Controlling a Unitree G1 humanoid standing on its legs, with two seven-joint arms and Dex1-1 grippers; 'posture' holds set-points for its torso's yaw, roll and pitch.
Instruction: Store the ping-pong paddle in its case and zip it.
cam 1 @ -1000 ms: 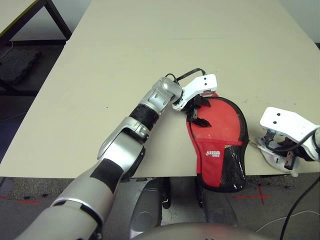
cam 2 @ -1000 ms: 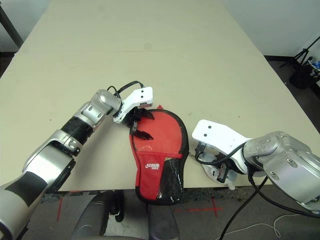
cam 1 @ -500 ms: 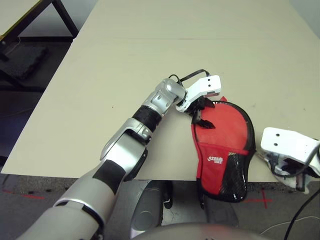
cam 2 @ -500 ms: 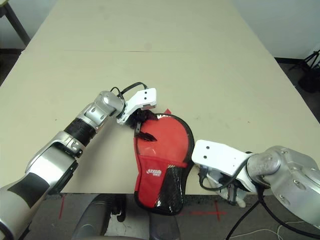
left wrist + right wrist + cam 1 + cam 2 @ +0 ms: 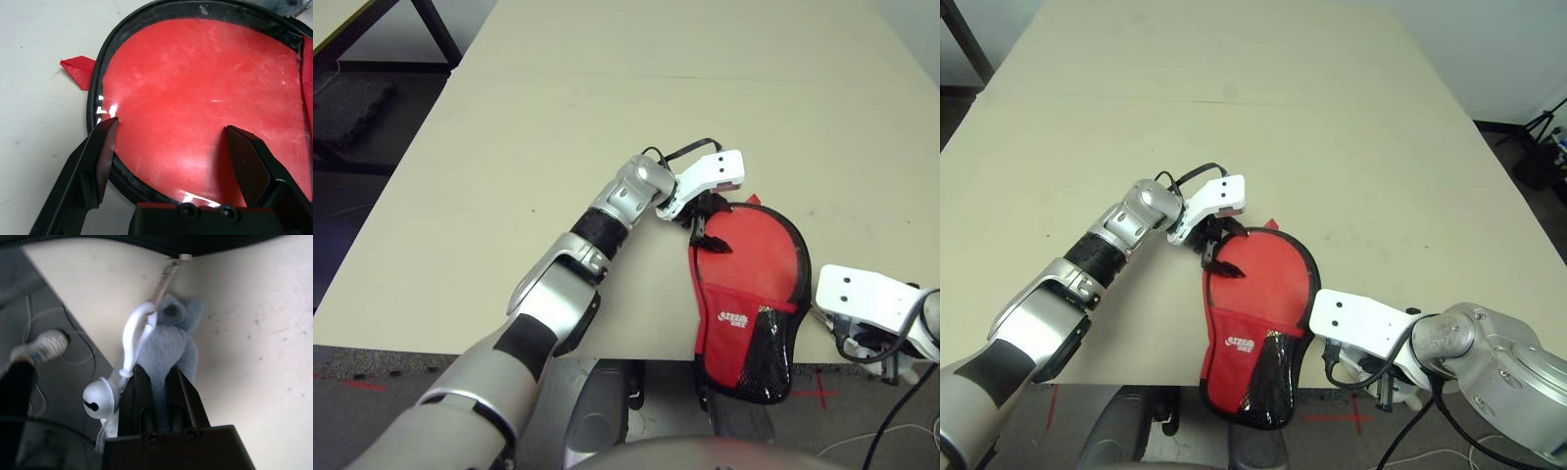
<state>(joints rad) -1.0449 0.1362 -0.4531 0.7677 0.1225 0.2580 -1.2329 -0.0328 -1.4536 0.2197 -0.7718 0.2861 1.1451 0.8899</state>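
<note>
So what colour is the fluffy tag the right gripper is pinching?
Grey fluffy tag, clearest in the right wrist view.

Between my left gripper's [image 5: 171, 147] matt black fingers I see the ping-pong paddle [image 5: 205, 103], its red rubber smooth and glossy with white glare. Around it runs the case [image 5: 744, 304]: woven red cloth, black mesh, a ribbed black zipper edge. My right gripper [image 5: 156, 391] pinches a fuzzy grey plush tag [image 5: 173, 340] beside a shiny metal bell [image 5: 99, 399]. The table [image 5: 607, 88] looks matt, lightly speckled.
</note>
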